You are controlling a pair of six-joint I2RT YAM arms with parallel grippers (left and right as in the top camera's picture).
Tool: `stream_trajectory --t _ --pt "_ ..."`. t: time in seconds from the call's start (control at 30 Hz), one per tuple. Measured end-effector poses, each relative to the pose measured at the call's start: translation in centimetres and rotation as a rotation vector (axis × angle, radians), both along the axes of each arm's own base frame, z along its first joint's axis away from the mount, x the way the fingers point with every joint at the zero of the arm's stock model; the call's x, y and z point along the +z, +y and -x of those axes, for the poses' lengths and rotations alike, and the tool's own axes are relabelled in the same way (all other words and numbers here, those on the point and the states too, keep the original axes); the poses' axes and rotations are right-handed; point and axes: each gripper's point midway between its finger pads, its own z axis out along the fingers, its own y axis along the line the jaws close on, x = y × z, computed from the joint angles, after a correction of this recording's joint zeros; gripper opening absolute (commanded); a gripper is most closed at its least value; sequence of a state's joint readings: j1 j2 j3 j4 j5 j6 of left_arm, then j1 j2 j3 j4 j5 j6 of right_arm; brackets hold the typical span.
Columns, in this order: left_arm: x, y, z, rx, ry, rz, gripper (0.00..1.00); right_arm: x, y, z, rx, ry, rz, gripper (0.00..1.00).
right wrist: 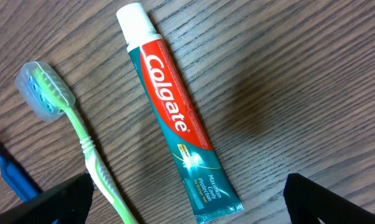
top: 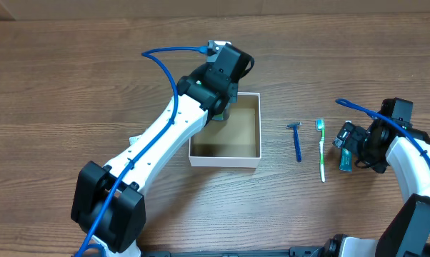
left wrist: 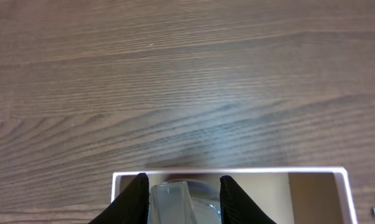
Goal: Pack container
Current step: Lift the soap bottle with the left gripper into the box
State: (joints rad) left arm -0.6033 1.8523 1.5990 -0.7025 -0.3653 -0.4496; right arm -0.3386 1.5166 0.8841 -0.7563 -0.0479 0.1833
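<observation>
The container [top: 247, 143], a small square box with white walls and a brown inside, sits mid-table. It also shows at the bottom of the left wrist view [left wrist: 312, 190]. My left gripper [top: 222, 108] hangs over its far left corner, shut on a clear plastic item [left wrist: 175, 202] inside the box. A Colgate toothpaste tube [right wrist: 175, 118] lies on the table at the right, partly under my right gripper in the overhead view [top: 346, 163]. My right gripper [right wrist: 194, 208] is open wide above the tube's tail end, not touching it.
A green toothbrush [top: 322, 150] with a clear head cap lies left of the toothpaste, also in the right wrist view [right wrist: 88, 149]. A blue razor [top: 297, 141] lies between the toothbrush and the container. The wooden table [top: 72, 64] extends all around.
</observation>
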Motion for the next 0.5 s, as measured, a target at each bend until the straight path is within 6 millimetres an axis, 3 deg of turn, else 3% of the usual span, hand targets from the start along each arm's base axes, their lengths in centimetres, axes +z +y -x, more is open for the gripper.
stream_trajectory --t 0.2,0.5 --pt "0.2 1.5 -1.0 0.074 -0.013 0.033 0.29 0.0 0.0 0.0 0.000 0.001 0.000 1.00" --pt "-0.1 1.7 -0.7 0.080 0.004 0.025 0.32 0.0 0.0 0.0 0.000 0.000 0.000 1.00"
